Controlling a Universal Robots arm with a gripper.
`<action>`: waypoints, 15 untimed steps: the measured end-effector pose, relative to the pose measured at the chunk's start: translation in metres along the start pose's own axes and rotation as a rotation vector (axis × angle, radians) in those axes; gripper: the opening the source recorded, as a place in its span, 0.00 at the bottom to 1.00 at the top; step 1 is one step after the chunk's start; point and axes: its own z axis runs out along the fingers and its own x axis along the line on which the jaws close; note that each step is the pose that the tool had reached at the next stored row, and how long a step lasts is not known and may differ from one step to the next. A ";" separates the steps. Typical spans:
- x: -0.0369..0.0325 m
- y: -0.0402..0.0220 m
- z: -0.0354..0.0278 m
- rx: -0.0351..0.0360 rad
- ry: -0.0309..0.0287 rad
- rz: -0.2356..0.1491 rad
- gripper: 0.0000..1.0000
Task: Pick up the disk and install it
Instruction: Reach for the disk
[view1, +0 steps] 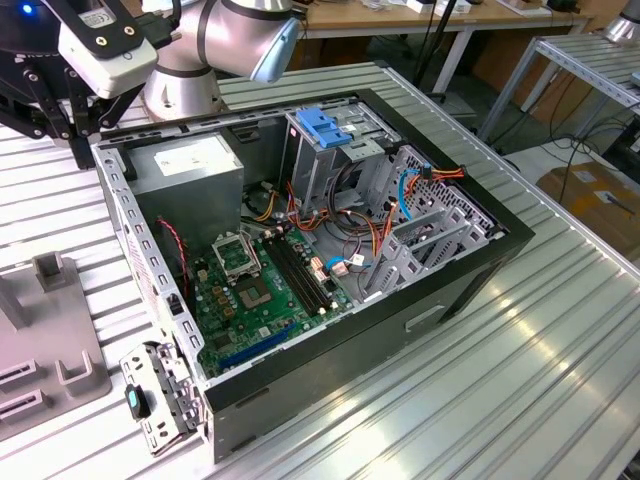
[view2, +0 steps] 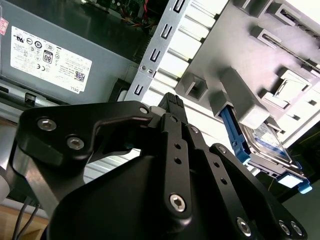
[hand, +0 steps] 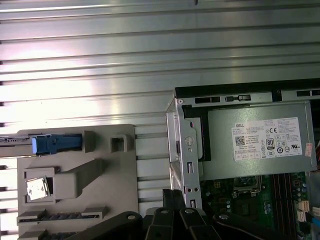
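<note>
**Disk (view2: 267, 145) of silver-grey metal stands in its holder; black gripper (view2: 172, 102) closed on nothing**

The disk, a flat rectangular hard drive framed by a bright blue plastic carrier rail, sits on edge in a slot of a pale grey moulded plastic holder (hand: 120, 180). In the first wrist view it shows edge-on at one end of that holder. The blue rail is caught in the slot and the metal body reaches out past the holder's edge.

The holder lies on the ribbed aluminium table (view1: 480, 400), just beside the open black tower computer case (view1: 330, 370). It is at the corner where the big grey metal power supply box (hand: 220, 150) (the one with the white label) is mounted.

The gripper's jaws are pressed together and pinch nothing. In the second wrist view its tip hangs over the case's perforated steel edge, near the holder but apart from the disk. In the exterior view the silver robot arm (view1: 230, 30) with pale blue joint caps carries the gripper above the table, just outside that same corner of the case, at the exterior view's left.

Inside the case lie a green motherboard (view1: 255, 300) and a bare metal drive cage (view1: 330, 165). The cage is topped by bright blue plastic clips (view1: 322, 125).
</note>
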 end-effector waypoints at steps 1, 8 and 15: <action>0.0000 0.0000 0.0000 0.0000 0.0000 0.000 0.11; 0.0002 0.0000 0.0000 0.0001 0.0000 0.000 0.11; 0.0085 -0.0006 -0.0002 0.0000 0.0000 0.000 0.11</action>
